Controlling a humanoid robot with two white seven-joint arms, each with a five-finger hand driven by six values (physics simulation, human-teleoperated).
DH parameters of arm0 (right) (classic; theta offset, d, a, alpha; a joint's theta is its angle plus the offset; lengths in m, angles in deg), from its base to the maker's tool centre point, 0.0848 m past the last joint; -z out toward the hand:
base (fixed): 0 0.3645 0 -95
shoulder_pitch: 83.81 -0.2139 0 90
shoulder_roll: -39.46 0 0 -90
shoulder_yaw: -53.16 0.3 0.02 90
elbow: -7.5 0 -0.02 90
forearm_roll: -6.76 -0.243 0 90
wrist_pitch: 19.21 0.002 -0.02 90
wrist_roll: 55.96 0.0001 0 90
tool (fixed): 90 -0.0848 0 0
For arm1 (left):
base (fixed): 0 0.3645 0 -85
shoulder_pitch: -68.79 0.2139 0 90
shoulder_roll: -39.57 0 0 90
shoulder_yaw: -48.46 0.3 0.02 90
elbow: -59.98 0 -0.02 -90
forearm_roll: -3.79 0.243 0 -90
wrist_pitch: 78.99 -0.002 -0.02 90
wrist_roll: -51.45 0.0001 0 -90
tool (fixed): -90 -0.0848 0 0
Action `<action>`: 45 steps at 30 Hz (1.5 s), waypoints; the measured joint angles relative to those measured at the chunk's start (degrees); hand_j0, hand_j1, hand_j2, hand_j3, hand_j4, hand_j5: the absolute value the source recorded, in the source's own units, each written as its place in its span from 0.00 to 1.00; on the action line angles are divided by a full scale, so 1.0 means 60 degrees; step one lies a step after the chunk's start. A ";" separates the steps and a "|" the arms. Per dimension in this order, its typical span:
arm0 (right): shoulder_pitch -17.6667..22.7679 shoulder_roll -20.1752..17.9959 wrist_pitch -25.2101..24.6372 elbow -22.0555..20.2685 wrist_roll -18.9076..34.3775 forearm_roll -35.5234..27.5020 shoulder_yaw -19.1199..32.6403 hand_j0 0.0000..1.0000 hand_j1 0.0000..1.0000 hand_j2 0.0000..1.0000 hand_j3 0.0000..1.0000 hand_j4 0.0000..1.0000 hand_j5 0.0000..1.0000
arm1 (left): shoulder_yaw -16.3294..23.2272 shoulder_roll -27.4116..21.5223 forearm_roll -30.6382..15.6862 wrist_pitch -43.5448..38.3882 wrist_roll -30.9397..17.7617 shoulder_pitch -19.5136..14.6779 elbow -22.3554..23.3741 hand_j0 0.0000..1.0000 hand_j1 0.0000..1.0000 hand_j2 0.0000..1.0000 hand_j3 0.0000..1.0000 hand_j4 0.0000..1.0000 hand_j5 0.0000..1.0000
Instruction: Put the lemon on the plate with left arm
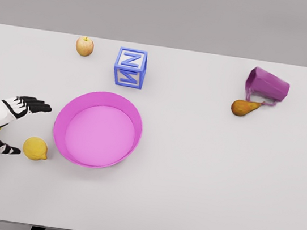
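Observation:
A yellow lemon [35, 148] lies on the white table, just left of the pink plate [68, 113]. My left hand [19, 126] comes in from the left edge and is open. Its dark fingers [35, 105] stretch out above the lemon and its thumb [0, 148] lies just left of the lemon, close to it. The lemon sits at the mouth of the open hand, not grasped. A small green patch shows behind the wrist. The right arm is out of view.
An apple [84, 46] sits at the back left. A blue letter block [130, 67] stands behind the plate. At the back right a purple mug [267, 86] lies on its side with a pear [244, 108] beside it.

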 measured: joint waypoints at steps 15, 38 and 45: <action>0.0000 0.0000 0.0000 0.0006 0.0000 0.0001 0.0000 1.00 1.00 1.00 1.00 1.00 1.00 | -0.0043 0.0202 -0.0574 0.0000 0.0001 0.0981 0.0060 1.00 1.00 1.00 1.00 1.00 1.00; 0.0000 0.0000 0.0000 0.0002 0.0000 0.0003 0.0000 1.00 1.00 1.00 1.00 1.00 1.00 | -0.0094 0.0900 -0.1147 -0.0002 0.0017 0.0923 0.0937 0.91 0.91 0.91 0.91 0.91 0.91; 0.0000 0.0000 0.0000 0.0002 0.0000 0.0002 0.0000 1.00 1.00 1.00 1.00 1.00 1.00 | -0.0092 0.0996 -0.1632 -0.0003 0.0018 0.0996 0.1166 0.91 0.91 0.91 0.91 0.91 0.91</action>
